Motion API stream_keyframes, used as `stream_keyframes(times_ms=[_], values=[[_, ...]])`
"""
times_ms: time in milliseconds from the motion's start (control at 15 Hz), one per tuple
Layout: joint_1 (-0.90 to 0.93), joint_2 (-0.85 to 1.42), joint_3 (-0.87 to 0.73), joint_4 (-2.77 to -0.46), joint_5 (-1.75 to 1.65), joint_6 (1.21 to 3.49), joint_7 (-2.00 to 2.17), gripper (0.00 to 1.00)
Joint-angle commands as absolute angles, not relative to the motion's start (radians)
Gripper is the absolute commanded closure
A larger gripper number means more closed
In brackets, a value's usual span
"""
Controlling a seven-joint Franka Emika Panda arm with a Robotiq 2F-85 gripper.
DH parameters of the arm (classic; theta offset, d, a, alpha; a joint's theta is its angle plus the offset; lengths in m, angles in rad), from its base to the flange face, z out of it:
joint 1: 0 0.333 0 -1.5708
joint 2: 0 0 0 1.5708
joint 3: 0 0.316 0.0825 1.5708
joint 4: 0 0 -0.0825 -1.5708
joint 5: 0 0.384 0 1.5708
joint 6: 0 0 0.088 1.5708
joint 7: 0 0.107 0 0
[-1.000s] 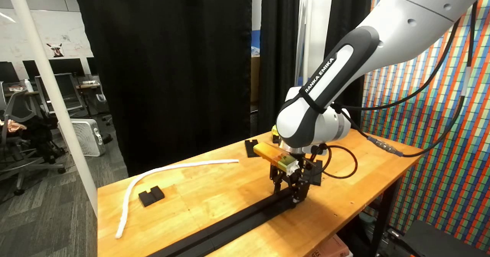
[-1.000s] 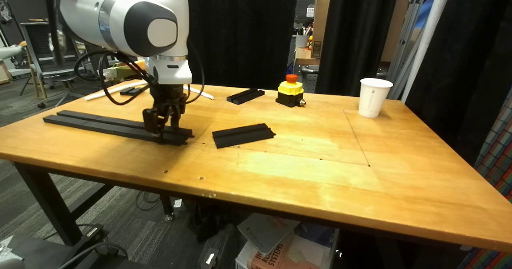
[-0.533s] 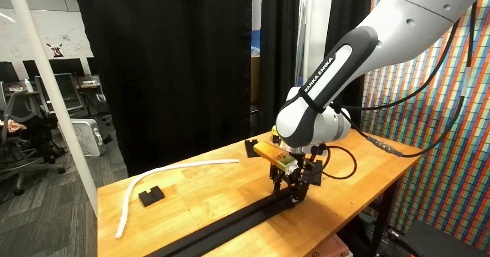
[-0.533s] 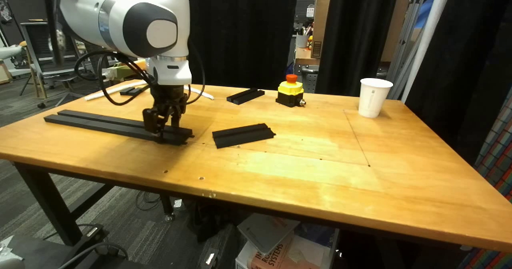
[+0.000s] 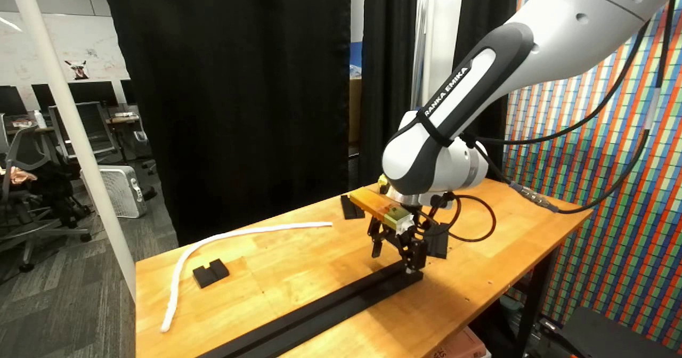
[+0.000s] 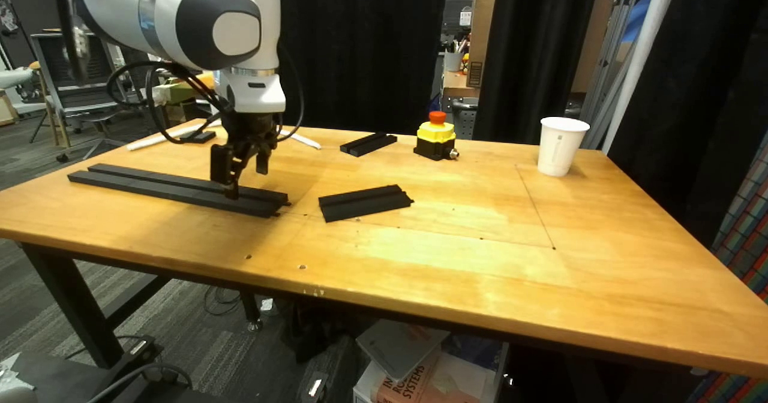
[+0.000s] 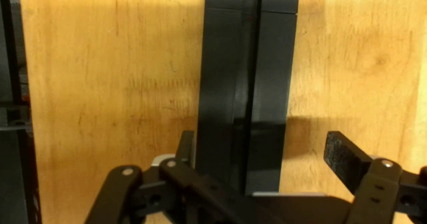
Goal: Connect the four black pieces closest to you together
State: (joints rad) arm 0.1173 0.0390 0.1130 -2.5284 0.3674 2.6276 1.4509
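Broad tabletop of honey-coloured wood [image 6: 456, 283], glossy with reflected light, dotted with small dark holes and marked with a thin dark line turning a corner. Flat on it, near-parallel to a long edge, the long, narrow matte-black strip of grooved bars [image 6: 174, 194]: one fine seam across it in the wrist view, small pegs at one end, the count of joined lengths too hard to make out. Near that pegged end but separate, a shorter matte-black grooved bar [image 6: 365, 202], pegged as well.

Over the strip, near the pegs, the black Robotiq gripper [image 5: 393, 259] with fingers [image 7: 347, 160] spread wide — in the wrist view, one close along an edge of the strip, its counterpart well clear of the opposite edge, contact impossible to tell. Above, the white-and-grey robot arm [image 5: 453, 102].

Elsewhere on the wood: a curved white strip [image 5: 234, 234] with a small grooved black block [image 5: 210, 273] inside its bend; a second such block [image 6: 368, 144] near a yellow-and-black box with a red button [image 6: 435, 132]; well apart, a tall white paper cup [image 6: 559, 148].

Behind the table, heavy black curtains [image 5: 229, 107]. Past a slim white pole [image 5: 65, 110], a white box fan [image 5: 118, 190], mesh-backed office chairs [image 5: 98, 134], dark monitors [image 5: 93, 92] and a whiteboard [image 5: 101, 38] — grey striped carpet [image 5: 37, 320] underfoot. Opposite, a wall of small coloured tiles [image 5: 628, 225]. Below the tabletop, black metal table legs [image 6: 72, 307] and an orange-covered book [image 6: 414, 382] lettered "SYSTEMS".
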Motion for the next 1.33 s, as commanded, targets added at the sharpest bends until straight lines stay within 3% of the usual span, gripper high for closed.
stream_keyframes(times_ms=[0,533,800,1267], values=[[0.099,-0.095,0.089,-2.548,0.228,2.534,1.433,0.0],[-0.032,-0.236,-0.02,-2.545,0.056,2.403,1.074,0.0],[-0.024,-0.202,-0.118,-2.526,0.143,2.401,0.749,0.0],[-0.059,-0.083,-0.112,-2.482,0.274,2.377,0.359,0.0]])
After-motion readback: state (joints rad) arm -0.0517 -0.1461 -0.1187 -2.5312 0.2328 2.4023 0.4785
